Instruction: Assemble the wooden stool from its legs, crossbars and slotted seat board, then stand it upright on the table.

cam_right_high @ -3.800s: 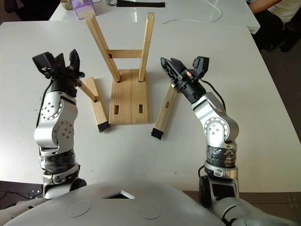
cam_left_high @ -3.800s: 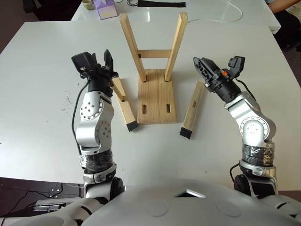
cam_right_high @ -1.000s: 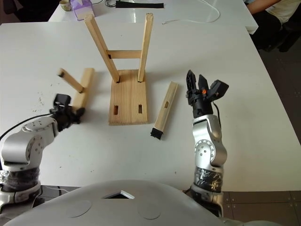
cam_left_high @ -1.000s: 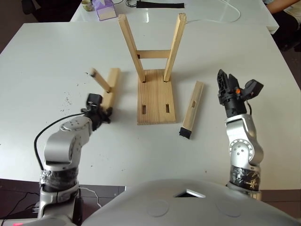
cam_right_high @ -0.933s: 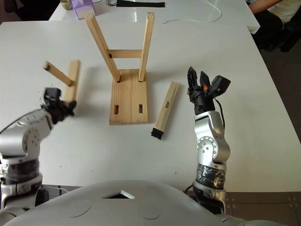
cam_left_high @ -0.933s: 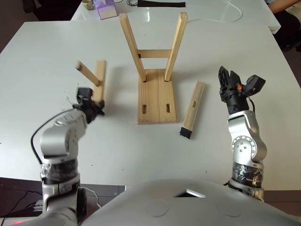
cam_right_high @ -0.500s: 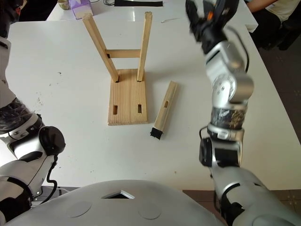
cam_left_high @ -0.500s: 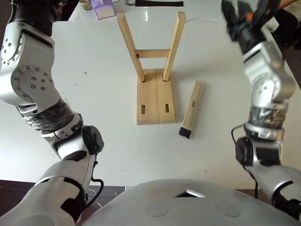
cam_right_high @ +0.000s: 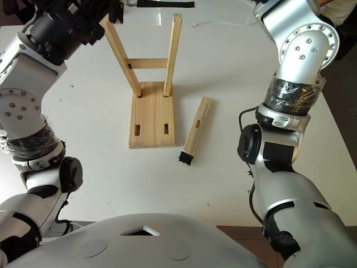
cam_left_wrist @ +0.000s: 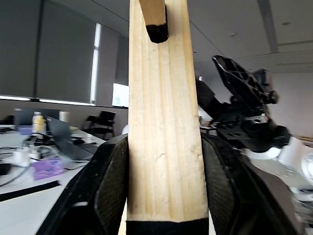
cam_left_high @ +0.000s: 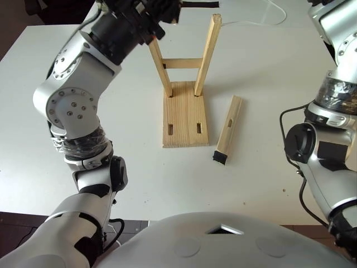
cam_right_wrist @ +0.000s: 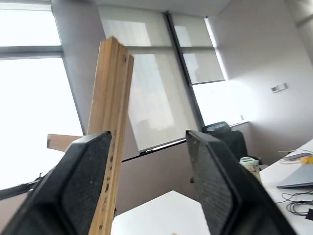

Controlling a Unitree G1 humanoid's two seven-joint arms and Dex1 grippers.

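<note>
White table (cam_left_high: 268, 67), with a second white table (cam_left_high: 245, 14) just behind it; my wrist views take in an office with blinded windows. The seat board (cam_left_high: 185, 125) lies flat at centre, its long axis running away from me and two open slots at its near end. Two upright legs (cam_left_high: 205, 53), joined by a crossbar (cam_left_high: 182, 63), rise from its far end. A loose leg (cam_left_high: 228, 127) lies just right of the board and roughly parallel to it, black cap toward me. My raised left gripper (cam_left_wrist: 166, 196) clamps the held leg (cam_left_wrist: 164, 122) lengthwise. My right gripper (cam_right_wrist: 149, 181) is about half open.
</note>
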